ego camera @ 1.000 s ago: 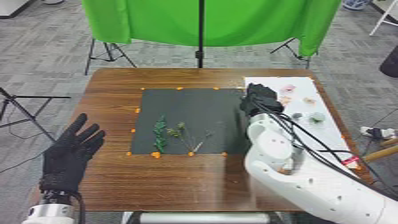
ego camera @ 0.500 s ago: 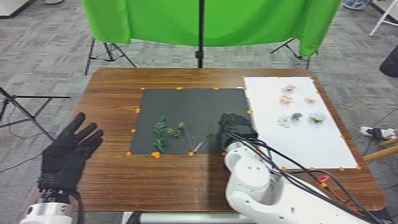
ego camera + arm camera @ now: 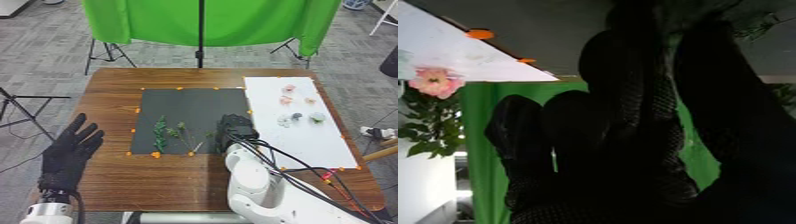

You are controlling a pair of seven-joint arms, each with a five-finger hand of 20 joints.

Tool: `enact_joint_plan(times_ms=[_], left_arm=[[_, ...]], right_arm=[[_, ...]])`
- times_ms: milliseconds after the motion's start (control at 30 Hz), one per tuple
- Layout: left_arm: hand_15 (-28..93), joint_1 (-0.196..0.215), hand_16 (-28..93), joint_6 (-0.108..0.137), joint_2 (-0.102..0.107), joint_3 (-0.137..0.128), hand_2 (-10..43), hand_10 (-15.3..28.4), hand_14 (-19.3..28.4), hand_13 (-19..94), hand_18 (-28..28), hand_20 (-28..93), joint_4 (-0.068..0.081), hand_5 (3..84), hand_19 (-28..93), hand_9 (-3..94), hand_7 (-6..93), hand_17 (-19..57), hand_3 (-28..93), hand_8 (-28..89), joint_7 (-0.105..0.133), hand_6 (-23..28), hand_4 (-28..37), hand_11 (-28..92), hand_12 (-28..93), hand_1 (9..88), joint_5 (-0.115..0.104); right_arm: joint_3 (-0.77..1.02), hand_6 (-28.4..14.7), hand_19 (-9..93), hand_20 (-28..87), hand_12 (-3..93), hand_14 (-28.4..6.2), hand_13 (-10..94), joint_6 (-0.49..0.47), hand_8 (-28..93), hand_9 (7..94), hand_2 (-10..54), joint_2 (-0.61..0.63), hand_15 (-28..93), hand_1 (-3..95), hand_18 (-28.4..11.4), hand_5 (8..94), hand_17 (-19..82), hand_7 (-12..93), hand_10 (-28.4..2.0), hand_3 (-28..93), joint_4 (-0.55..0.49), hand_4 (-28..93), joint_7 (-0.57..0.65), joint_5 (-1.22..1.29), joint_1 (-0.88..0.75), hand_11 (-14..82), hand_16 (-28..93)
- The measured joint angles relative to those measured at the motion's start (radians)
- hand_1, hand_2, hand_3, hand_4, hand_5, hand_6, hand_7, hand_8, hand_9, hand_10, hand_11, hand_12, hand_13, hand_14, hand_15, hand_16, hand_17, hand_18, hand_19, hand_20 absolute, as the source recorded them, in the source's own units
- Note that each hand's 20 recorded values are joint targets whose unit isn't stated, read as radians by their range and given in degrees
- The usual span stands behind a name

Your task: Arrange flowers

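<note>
whether the right hand [image 3: 237,124] was closed could not be told; the sprigs [image 3: 160,133] were best handled lightly.

No text, label, brand, number or sign can be read in the head view. None can be read in the right wrist view either.
</note>
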Motion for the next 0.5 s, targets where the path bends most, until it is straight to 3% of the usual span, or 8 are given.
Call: enact_joint_plan(times_ms=[333,500], left_arm=[[38,0.004,-9,0.0,0.001,0.0,5.5,18.4,24.5,19,25.6,2,-0.001,33.9,52,29.6,9.5,-11.5,82,-10,0.003,8.1,-21.4,19,7,24.6,0.0],[38,0.006,-9,0.001,0.001,0.002,5.7,18.4,24.9,19,26.0,2,-0.001,33.8,52,29.8,9.7,-11.6,82,-10,0.005,8.0,-21.6,20,7,24.5,-0.001]], right_arm=[[0.047,-6.4,93,50,21.9,-13.6,71,-0.024,-11,71.8,-9.5,0.012,82,37.6,-28.0,74.8,44,20,-18.1,71,-0.029,-26,0.001,0.031,-0.022,56.2,23],[0.057,-6.9,93,43,20.4,-14.6,66,-0.005,-11,67.2,-9.5,0.034,82,38.4,-28.4,70.1,37,19,-19.2,74,-0.059,-24,-0.013,-0.002,-0.025,55.4,21]])
